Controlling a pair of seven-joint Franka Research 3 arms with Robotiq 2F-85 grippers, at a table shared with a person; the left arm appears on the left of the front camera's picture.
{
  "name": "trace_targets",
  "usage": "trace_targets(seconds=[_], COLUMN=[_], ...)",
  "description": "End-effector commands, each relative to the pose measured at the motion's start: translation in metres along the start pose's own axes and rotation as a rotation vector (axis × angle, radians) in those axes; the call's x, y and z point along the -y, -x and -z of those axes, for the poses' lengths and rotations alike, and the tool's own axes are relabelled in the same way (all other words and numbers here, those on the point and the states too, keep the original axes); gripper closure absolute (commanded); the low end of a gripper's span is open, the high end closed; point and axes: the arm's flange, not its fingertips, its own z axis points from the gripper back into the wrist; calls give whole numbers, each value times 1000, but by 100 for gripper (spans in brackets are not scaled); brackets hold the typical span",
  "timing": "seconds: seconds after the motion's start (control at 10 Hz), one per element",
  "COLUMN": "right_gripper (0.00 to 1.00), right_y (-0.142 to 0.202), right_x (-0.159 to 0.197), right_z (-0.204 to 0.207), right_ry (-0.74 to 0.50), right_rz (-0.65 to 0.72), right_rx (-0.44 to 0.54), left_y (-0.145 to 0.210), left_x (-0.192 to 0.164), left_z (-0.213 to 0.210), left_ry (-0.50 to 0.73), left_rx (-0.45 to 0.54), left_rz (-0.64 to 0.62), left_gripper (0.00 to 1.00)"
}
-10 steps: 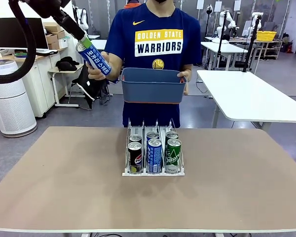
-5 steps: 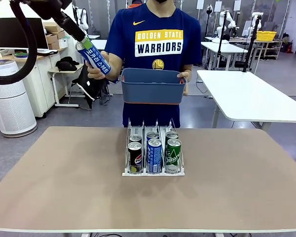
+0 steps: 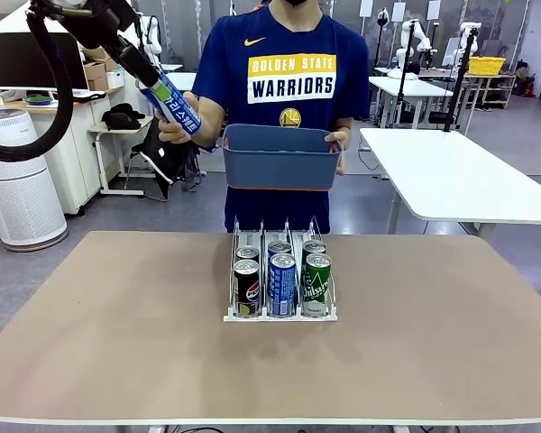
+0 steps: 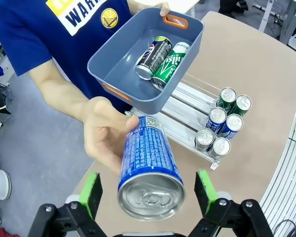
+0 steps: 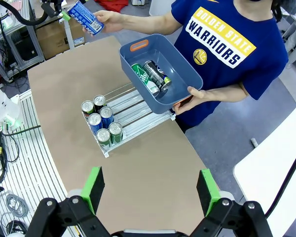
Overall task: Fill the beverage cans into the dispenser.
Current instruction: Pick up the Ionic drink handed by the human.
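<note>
Left gripper (image 4: pixel 148 175) raised, spread astride blue can (image 4: pixel 147 153)

Front view: no sight into the tub (image 3: pixel 279 167), contents masked by its near wall. Rear beverage cans (image 3: pixel 279 247) in the dispenser (image 3: pixel 279 314), toward the tabletop (image 3: pixel 117 343) far edge, half covered by the front row. Lower end of the blue can (image 3: pixel 174 106) held from behind by the person's fingers (image 3: pixel 176 133). Near tabletop corners cropped at both picture sides.

Left wrist view: far end of the dispenser lanes covered by the tub. Base of the left gripper (image 4: pixel 148 180) cropped at the bottom edge.

Right wrist view: can lettering too small to read.
</note>
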Motion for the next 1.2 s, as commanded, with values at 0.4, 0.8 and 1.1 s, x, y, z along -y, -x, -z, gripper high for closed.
trace_targets(seconds=[0.4,0.8,1.1], right_gripper=[0,0,0], right_y=[0,0,0], right_x=[0,0,0], right_z=[-1,-1,-1], right_ry=[-1,-1,-1], right_rz=[0,0,0], right_rx=[4,4,4], left_y=[12,14,6], left_x=[-4,-7,-7], left_z=[19,22,18], left_ry=[-17,-1,-16], left_rx=[67,87,48], left_rz=[-13,-21,-45], left_gripper=[0,0,0])
